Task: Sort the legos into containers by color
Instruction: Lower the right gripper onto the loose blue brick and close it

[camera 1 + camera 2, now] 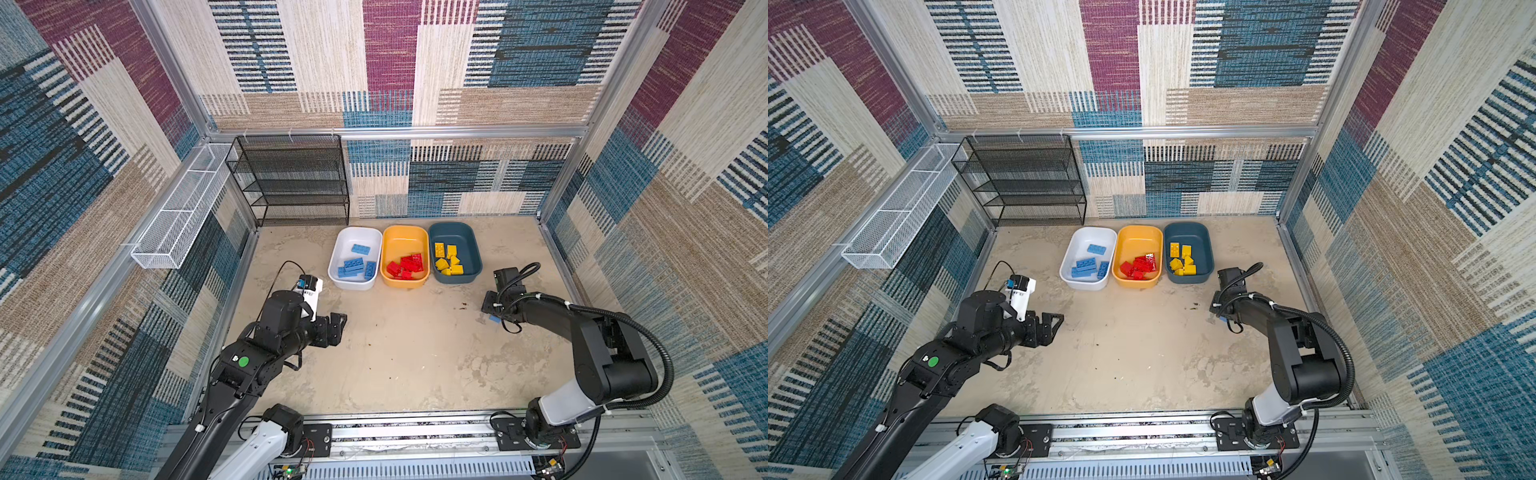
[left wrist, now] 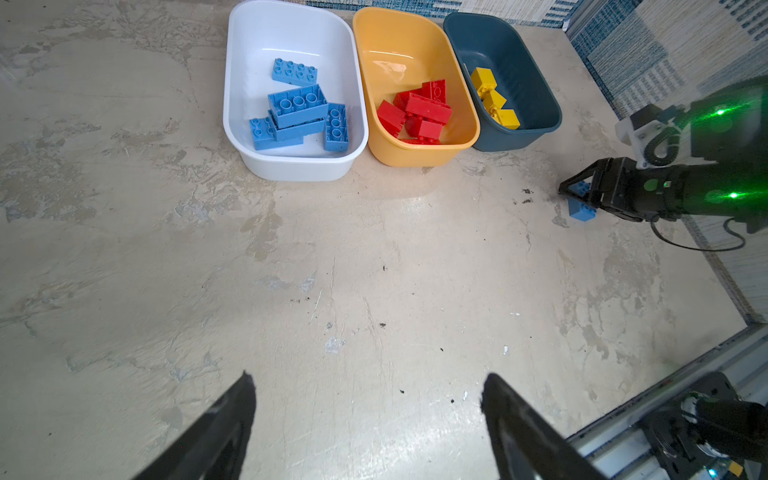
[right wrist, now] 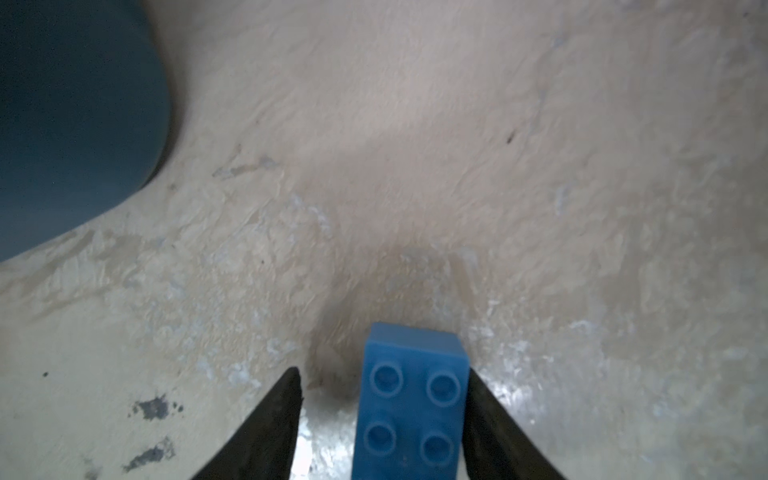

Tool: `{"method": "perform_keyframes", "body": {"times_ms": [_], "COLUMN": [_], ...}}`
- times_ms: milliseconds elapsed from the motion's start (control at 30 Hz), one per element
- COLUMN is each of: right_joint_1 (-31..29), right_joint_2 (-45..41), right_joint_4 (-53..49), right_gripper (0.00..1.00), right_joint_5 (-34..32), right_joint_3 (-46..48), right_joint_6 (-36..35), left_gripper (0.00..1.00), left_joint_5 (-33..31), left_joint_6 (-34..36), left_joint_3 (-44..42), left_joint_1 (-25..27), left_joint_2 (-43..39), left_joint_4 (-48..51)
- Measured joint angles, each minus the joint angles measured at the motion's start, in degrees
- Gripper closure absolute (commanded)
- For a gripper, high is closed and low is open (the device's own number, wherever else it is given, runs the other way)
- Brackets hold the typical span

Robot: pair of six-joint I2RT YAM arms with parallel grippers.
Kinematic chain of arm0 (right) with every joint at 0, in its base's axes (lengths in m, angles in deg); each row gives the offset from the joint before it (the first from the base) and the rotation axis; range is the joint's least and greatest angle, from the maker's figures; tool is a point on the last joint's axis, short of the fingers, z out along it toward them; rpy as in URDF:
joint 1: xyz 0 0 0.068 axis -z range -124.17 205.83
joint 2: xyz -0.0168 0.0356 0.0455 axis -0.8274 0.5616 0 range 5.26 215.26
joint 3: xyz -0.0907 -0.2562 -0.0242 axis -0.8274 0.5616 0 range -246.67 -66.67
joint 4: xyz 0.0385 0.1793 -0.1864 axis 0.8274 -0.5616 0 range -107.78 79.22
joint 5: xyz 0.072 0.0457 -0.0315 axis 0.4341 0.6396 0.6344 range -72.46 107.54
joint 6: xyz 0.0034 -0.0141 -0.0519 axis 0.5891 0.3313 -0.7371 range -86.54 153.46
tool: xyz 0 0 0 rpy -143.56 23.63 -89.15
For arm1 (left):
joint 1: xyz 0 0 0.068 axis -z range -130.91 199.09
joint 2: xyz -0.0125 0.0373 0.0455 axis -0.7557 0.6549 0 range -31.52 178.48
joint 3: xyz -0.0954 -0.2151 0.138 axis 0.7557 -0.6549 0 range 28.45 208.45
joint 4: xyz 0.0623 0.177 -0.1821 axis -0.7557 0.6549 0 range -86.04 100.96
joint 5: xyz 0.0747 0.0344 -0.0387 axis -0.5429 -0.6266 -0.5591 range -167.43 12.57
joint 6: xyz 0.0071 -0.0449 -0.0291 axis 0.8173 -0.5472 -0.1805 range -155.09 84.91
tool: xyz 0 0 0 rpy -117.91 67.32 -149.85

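A blue lego [image 3: 411,411] lies studs-up on the floor between the fingers of my right gripper [image 3: 382,372]. One finger touches its side; a gap remains at the other, so the gripper is open. In both top views that gripper [image 1: 490,311] is low on the floor, right of the tubs, over the brick [image 1: 494,319]. The white tub [image 1: 353,286] holds blue legos [image 1: 353,266], the yellow-orange tub [image 1: 405,284] red ones [image 1: 409,266], the teal tub [image 1: 455,279] yellow ones [image 1: 449,259]. My left gripper [image 2: 369,376] hangs open and empty above bare floor.
A black mesh rack [image 1: 291,183] stands at the back left, and a long white wire basket [image 1: 183,208] hangs on the left wall. Patterned walls close in three sides. A metal rail [image 1: 415,432] with both arm bases runs along the front.
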Motion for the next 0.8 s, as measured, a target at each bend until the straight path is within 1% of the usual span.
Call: {"method": "perform_keyframes", "body": {"times_ms": [33, 133, 233, 300, 400, 433, 667, 800], "right_joint_1": [-0.22, -0.48, -0.48, -0.48, -0.59, -0.63, -1.36, -2.03], "right_joint_2": [0.09, 0.13, 0.04, -0.17, -0.96, -1.29, -4.94, -7.87], "right_joint_4": [-0.17, -0.55, -1.03, -1.31, -2.4, -2.58, -3.82, -5.18], "right_gripper": [0.44, 0.5, 0.52, 0.57, 0.7, 0.72, 0.72, 0.71], "right_joint_5": [0.04, -0.11, -0.26, -0.24, -0.15, -0.13, 0.79, 1.38], "right_joint_3": [-0.11, -0.15, -0.13, -0.04, 0.26, 0.35, 0.31, -1.2], "right_joint_6": [0.0, -0.11, -0.2, -0.35, -0.66, -0.66, -1.81, -2.62], "left_gripper": [0.14, 0.14, 0.14, 0.14, 0.14, 0.14, 0.14, 0.14], "left_joint_5": [-0.02, -0.17, -0.2, -0.2, -0.24, -0.26, -1.55, -2.21], "left_joint_6": [0.0, 0.0, 0.02, 0.02, 0.15, 0.17, 0.24, 0.44], "left_joint_3": [0.0, 0.0, 0.0, 0.0, -0.02, -0.02, -0.04, -0.04], "left_joint_1": [0.07, 0.07, 0.07, 0.07, 0.07, 0.07, 0.07, 0.07], "left_joint_2": [0.0, -0.13, -0.2, -0.2, -0.22, -0.22, 0.68, 0.44], "left_joint_4": [0.0, 0.0, 0.0, 0.0, 0.0, 0.0, 0.02, 0.02]}}
